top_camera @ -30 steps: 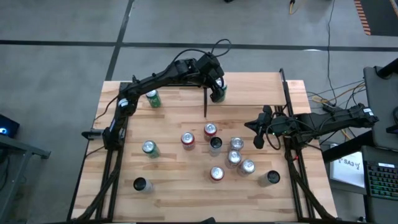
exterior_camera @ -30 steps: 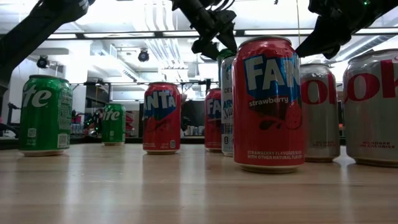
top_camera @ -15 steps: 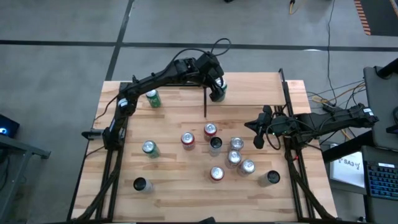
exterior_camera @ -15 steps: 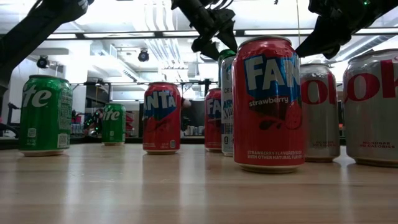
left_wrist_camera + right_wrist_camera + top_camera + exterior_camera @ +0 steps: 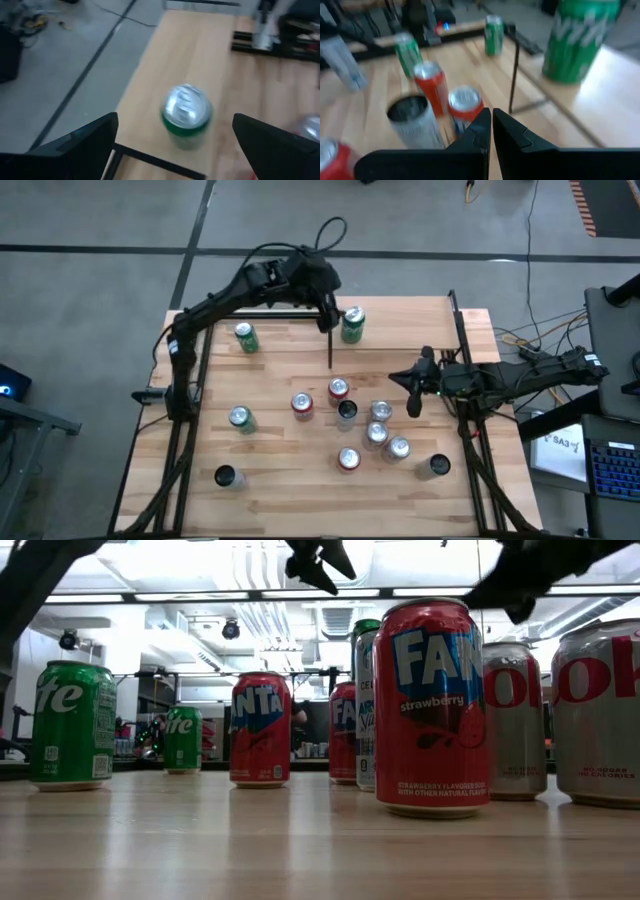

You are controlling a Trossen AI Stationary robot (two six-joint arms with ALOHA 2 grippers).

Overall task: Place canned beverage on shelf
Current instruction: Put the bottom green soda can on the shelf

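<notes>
While the green aluminium can (image 5: 352,324) stands on the light wooden shelf (image 5: 420,320) | left gripper (image 5: 327,302) spread, beside it | right gripper (image 5: 413,388) pressed together, near right edge.

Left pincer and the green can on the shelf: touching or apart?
Apart. The left wrist view shows the green can standing free between the left pincer's wide-open fingers, shelf wood visible on both sides of it.

The striped wooden surface (image 5: 270,460) carries a plain light shelf (image 5: 410,325) at its far right corner, edged by thin black posts. One green can (image 5: 352,325) stands upright on the shelf. On the surface stand another green can (image 5: 245,337) far left, and a cluster of red and silver cans (image 5: 362,425) mid-right.
</notes>
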